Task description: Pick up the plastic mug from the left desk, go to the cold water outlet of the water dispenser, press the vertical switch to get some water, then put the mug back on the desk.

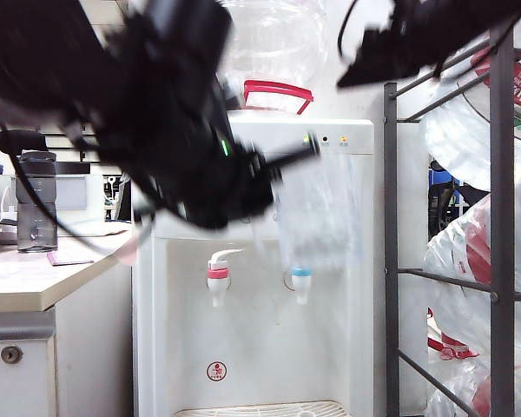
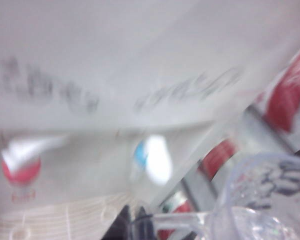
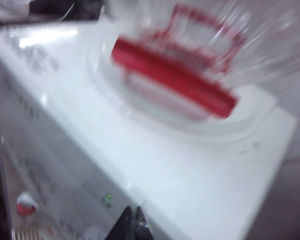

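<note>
Office corner backdrop: white water dispenser (image 1: 269,347) at centre, a rack of large jugs (image 1: 486,261) to its right, the left desk (image 1: 35,282) with a dark-lidded bottle (image 1: 36,201) to its left.

Plastic mug (image 1: 317,213) — clear, motion-blurred — is off the desk, held in the air in front of the dispenser, just above the cold water outlet (image 1: 301,282) with its blue band. Left gripper (image 1: 273,169) is clenched on the mug, apparently by its handle; in the left wrist view the mug's (image 2: 270,200) dimpled wall fills the near corner.

Right gripper (image 3: 131,220) sits high above the dispenser's top, beside the red-handled jug (image 3: 175,75); its fingers look pressed together with nothing between them.

Step in hand, as I judge it: carrying the mug away from the cold tap, back to the left desk. Next move calls for taking the mug left to the desk, setting it down and letting go.

Writing: grey marks on the dispenser front in the left wrist view, too blurred to tell whether they are lettering; a small red round sticker (image 1: 216,371) low on the front, illegible.
</note>
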You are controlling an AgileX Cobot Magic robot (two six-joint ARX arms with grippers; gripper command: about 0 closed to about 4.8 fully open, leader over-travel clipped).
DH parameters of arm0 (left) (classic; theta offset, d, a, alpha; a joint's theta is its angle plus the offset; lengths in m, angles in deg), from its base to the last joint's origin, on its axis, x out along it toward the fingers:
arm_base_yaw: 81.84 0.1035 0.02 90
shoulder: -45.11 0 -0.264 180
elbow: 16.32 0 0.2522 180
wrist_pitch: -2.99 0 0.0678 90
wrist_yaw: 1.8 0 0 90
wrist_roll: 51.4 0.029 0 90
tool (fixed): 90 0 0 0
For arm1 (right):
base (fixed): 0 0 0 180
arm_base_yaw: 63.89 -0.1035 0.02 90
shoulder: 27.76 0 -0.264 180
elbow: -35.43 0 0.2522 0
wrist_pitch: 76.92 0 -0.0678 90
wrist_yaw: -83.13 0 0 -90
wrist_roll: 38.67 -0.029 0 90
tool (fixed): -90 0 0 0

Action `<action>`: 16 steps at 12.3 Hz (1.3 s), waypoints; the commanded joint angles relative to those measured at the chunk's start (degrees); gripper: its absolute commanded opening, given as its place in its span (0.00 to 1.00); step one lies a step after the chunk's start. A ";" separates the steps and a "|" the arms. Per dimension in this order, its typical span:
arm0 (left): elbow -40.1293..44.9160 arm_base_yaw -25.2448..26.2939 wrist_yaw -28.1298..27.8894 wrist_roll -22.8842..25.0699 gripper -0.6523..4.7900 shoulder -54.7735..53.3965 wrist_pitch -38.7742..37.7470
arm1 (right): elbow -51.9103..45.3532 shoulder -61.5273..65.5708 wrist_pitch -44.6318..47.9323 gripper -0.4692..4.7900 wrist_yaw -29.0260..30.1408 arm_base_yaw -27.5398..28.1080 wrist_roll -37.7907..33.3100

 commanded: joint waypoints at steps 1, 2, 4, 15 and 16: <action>-0.26 -0.20 -1.20 3.63 0.11 5.49 2.45 | 0.11 -3.67 0.92 0.08 -1.88 -0.02 -4.70; -0.26 -0.20 -1.27 4.48 0.11 7.02 2.47 | 0.11 -4.83 0.76 0.08 -1.90 -0.02 -4.87; -0.26 -0.20 -1.29 5.31 0.11 10.32 1.66 | 0.11 -7.32 0.46 0.08 -2.71 -0.02 -5.84; -0.26 14.99 -8.52 19.50 0.11 39.95 -15.34 | 0.11 -15.87 -4.44 0.08 1.22 -0.17 -13.60; -0.26 19.63 -7.39 19.50 0.11 40.50 -15.82 | 0.11 -16.24 -4.57 0.08 1.22 -0.20 -13.75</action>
